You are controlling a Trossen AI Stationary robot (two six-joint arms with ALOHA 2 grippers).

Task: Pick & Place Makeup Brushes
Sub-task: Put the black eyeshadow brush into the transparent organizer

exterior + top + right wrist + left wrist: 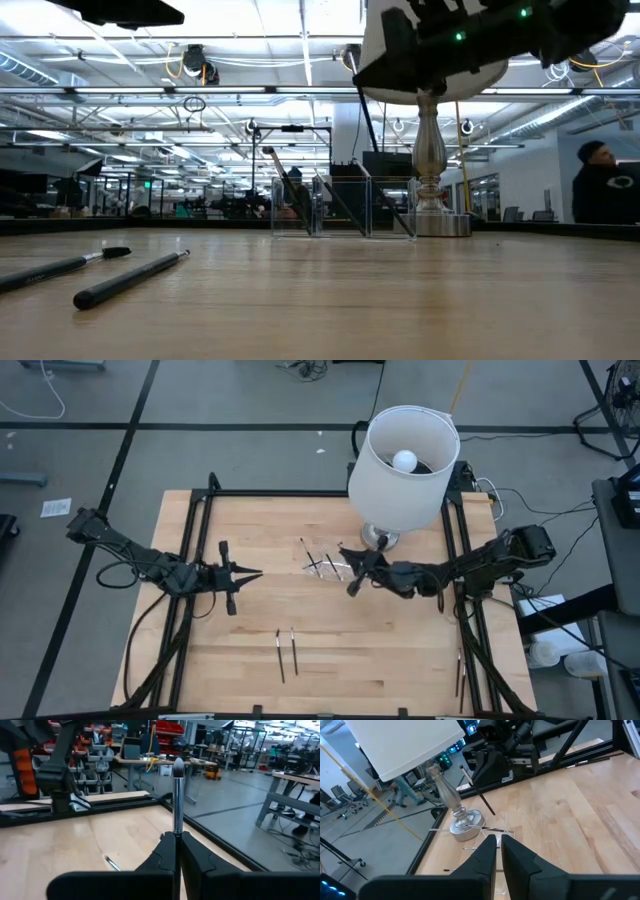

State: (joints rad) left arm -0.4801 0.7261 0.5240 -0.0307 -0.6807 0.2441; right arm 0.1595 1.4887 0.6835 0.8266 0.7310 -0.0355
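Looking down from the high view, the right gripper (352, 572) hangs above a clear holder (322, 565) by the lamp (403, 455), risking a knock; two makeup brushes (286, 651) lie at six o'clock. The left gripper (243, 574) waits at nine o'clock, fingers pressed together, empty. Low view: slim matte black handles on smooth wood. Right wrist: fingers pinch one brush (177, 795) upright, grey tuft at twelve o'clock; it could slip.
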